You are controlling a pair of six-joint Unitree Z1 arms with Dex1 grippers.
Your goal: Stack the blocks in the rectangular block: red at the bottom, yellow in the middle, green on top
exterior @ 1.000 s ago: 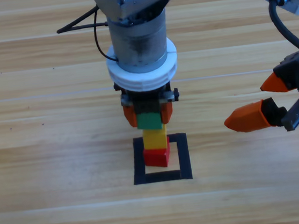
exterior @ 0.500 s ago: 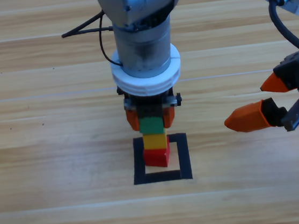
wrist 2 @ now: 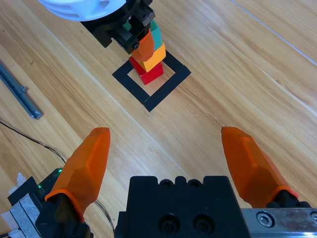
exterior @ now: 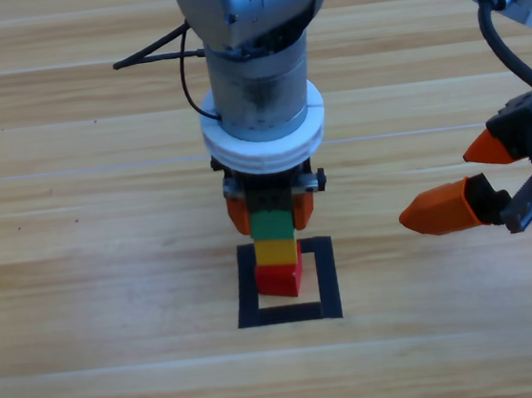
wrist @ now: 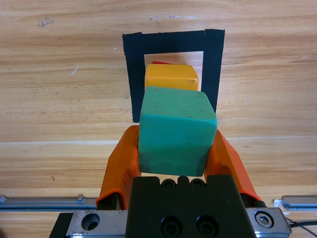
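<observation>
The wooden table [exterior: 83,277] is seen from above, with both arms in view. The left arm comes down at the middle, and its left gripper [exterior: 269,210] is held directly over the rectangular block [exterior: 326,279], a black tape outline on the wood. The jaws of this gripper are closed on the two sides of the green cube [wrist: 176,131], which is pinched between them and stands on top of the yellow cube [exterior: 276,252]. Whether the green cube is fully seated or just touching the yellow one cannot be told. In the left wrist view the green cube is seen slightly offset from the yellow cube beneath it. The yellow cube is set on the red cube [exterior: 279,280], which is placed on the wood inside the tape outline. The right gripper [exterior: 456,182] is held at the right edge of the high view, well apart from the stack, with its jaws spread wide and nothing between them.
</observation>
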